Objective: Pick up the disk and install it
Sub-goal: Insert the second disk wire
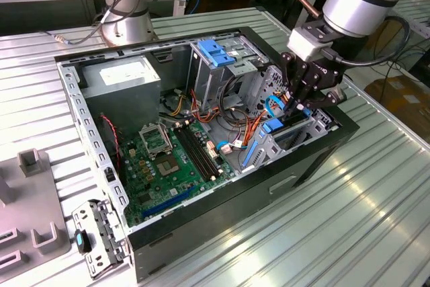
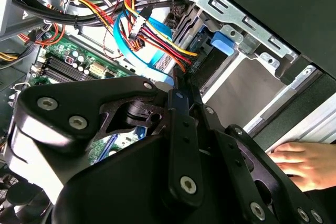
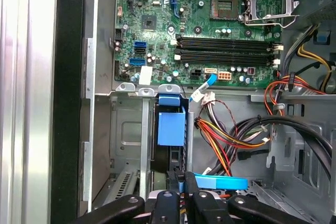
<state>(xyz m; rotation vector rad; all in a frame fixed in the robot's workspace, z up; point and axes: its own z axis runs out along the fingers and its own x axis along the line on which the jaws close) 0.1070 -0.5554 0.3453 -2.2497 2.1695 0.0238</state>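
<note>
- The black multi-link gripper (image 3: pixel 184 184) is clenched: in the first wrist view its two fingertips stand close together with a sliver of blue pinched between them, and they grasp the near edge of the disk (image 3: pixel 171 127).
- The disk is seen edge-on. It shows a bright blue plastic rail with a darker blue end tab at the far end, and a thin dark body shows just before the fingertips.
- It stands on edge inside the grey sheet-metal drive bay (image 3: pixel 126 129) at the case's front corner, between the bay's upright walls.
- Just beside the fingertips a flat blue ribbon cable (image 3: pixel 220 183) runs off sideways. A bundle of red, yellow, orange and black wires (image 3: pixel 226 135) lies next to the bay.
- Beyond the bay lies the green motherboard (image 3: pixel 210 24) with its black memory slots and silver processor socket.
- In the second wrist view a person's hand (image 2: pixel 307 163) rests by the case's outer edge.
- In the exterior view the gripper (image 1: pixel 306 102) reaches down into the open black computer case (image 1: pixel 201 233) at the exterior view's right. The disk's blue tab (image 1: pixel 272 126) sits just below it.
- Farther back a lighter-blue plastic block (image 1: pixel 216 52) tops a tall metal cage.
- The case stands on a ribbed metal table (image 1: pixel 322 233).
</note>
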